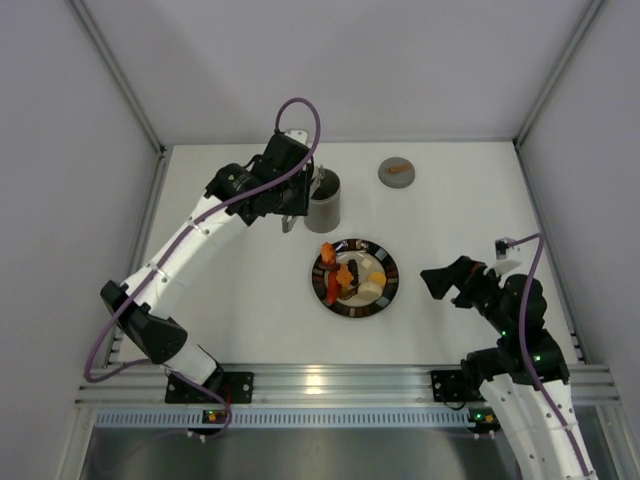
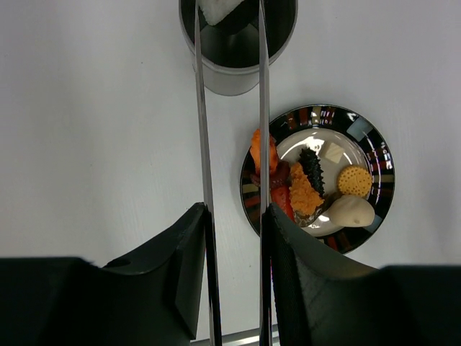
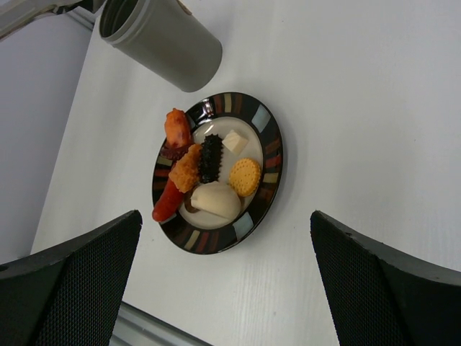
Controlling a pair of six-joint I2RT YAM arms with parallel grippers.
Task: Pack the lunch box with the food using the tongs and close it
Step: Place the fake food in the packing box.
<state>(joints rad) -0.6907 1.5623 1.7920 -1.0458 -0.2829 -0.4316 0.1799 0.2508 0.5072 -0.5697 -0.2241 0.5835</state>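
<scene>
- Currently the left gripper (image 2: 236, 216) is clamped on the tongs (image 2: 202, 115) — its black fingers (image 2: 180, 267) press on the two silver arms from outside, and the arms run almost parallel up the left wrist view
- tong tips sit in the round mouth of the lunch box (image 2: 230, 76) with a pale piece (image 2: 218, 10) between them; the frame edge cuts it, so cannot tell if it is pinched or lying loose
- lunch box is upright on the table (image 1: 250, 290), mouth open, on the far side of the plate (image 3: 270, 144), near it but not touching
- lid (image 1: 397, 172), flat grey with an orange mark, lies on the table to the right of the lunch box, apart from it
- plate has a dark rim with coloured blocks, sits mid-table between the two arms
- food (image 3: 187, 169) on the plate, bunched together:
  - orange piece (image 3: 176, 126) at the edge nearest the lunch box
  - black ridged piece (image 3: 211, 158) in the middle
  - cream cube (image 3: 234, 140) just beside it
  - round cracker (image 3: 245, 176)
  - cream lump (image 3: 216, 200)
  - red piece (image 3: 167, 205) at the rim
- right gripper (image 1: 435, 280) — jaws wide apart, nothing between them, hovers to the right of the plate, clear of it, fingers pointing toward it
</scene>
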